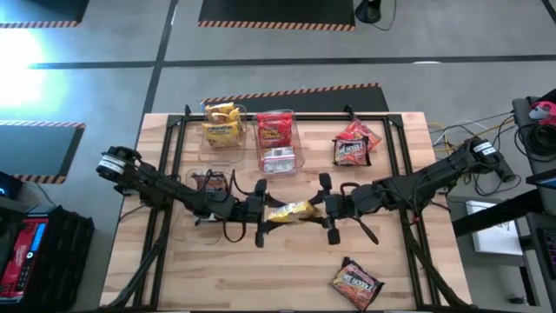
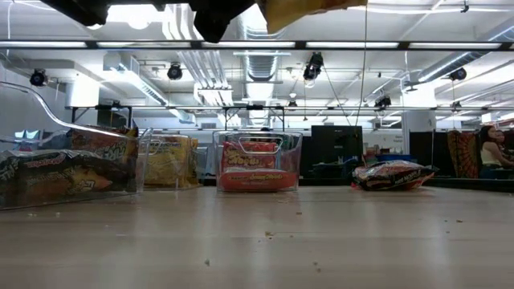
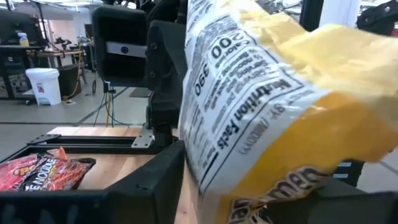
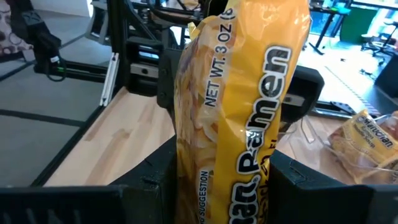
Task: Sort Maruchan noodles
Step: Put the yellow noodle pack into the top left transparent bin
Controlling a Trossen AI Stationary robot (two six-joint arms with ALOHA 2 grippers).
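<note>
One yellow Maruchan packet (image 1: 291,211) hangs in the air over the table's middle, between my left gripper (image 1: 263,213) and my right gripper (image 1: 328,209), which face each other and are both shut on it. The low view shows only its lower edge (image 2: 313,10) at the top of the picture. A clear bin (image 1: 222,124) holds yellow packets, a second bin (image 1: 278,141) red-orange ones, and a third (image 1: 208,183) under my left arm dark ones. Dark-red packets lie loose on the table at far right (image 1: 354,143) and near right (image 1: 356,283). My left gripper (image 3: 249,199) has the yellow packet's end toward the table's left (image 3: 211,168) pinched between its two fingers, coming level from the left; the printed back faces its camera. The packet is lifted clear of the table. My right gripper (image 4: 224,186) pinches the packet's opposite end (image 4: 217,174) between its two fingers (image 4: 152,180), coming level from the table's right. The fingers sit on the packet's two long edges, with the front face toward its camera. The wrapper is crumpled in between them.
The three bins stand along the table's far-left part. A black frame (image 1: 178,130) runs around the table, with rails on both sides. Bare wood lies near the front edge (image 1: 261,278). A seated person (image 2: 490,152) shows far off in the room.
</note>
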